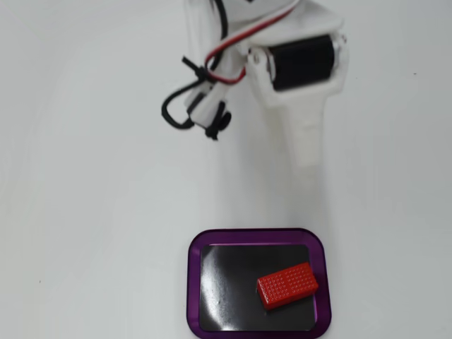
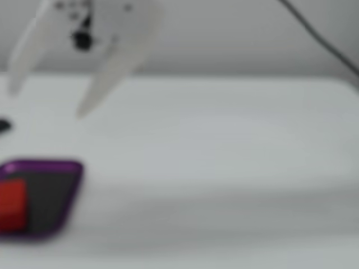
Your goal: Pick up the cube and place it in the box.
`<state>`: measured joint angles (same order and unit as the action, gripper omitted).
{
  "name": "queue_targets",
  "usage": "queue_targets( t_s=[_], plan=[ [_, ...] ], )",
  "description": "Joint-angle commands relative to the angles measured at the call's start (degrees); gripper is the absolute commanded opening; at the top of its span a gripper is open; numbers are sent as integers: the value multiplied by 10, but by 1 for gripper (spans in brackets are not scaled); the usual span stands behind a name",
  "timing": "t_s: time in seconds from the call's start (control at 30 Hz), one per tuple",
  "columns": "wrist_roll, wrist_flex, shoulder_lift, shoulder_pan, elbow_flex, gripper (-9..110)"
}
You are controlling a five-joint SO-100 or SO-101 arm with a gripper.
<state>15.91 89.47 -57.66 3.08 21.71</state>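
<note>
The red cube (image 1: 287, 285) lies flat on the black floor of the purple-rimmed box (image 1: 193, 248), toward its right side and turned slightly askew. In the blurred side-on fixed view the cube (image 2: 12, 204) shows at the left end of the box (image 2: 44, 166). My white gripper (image 1: 308, 159) hangs well above the table, up-frame of the box and clear of it. Seen from the side, the gripper (image 2: 47, 98) is open, its two fingers spread with nothing between them.
White tabletop all around the box. Black and red cables (image 1: 201, 106) dangle from the arm, up-frame and left of the box. A small dark object (image 2: 3, 125) sits at the left edge of the side-on view.
</note>
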Motion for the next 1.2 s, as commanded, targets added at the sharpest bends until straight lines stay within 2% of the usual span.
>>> queue_targets(
  t_s=[0.0, 0.07, 0.17, 0.57, 1.17],
  plan=[
    [-16, 81, -15, -3, -111, 21],
    [-55, 85, -27, -15, -130, 21],
    [-77, 85, -76, -41, -69, 21],
    [-80, 68, -472, -47, 432, 21],
    [-81, -268, -1172, -76, 1266, 21]
  ],
)
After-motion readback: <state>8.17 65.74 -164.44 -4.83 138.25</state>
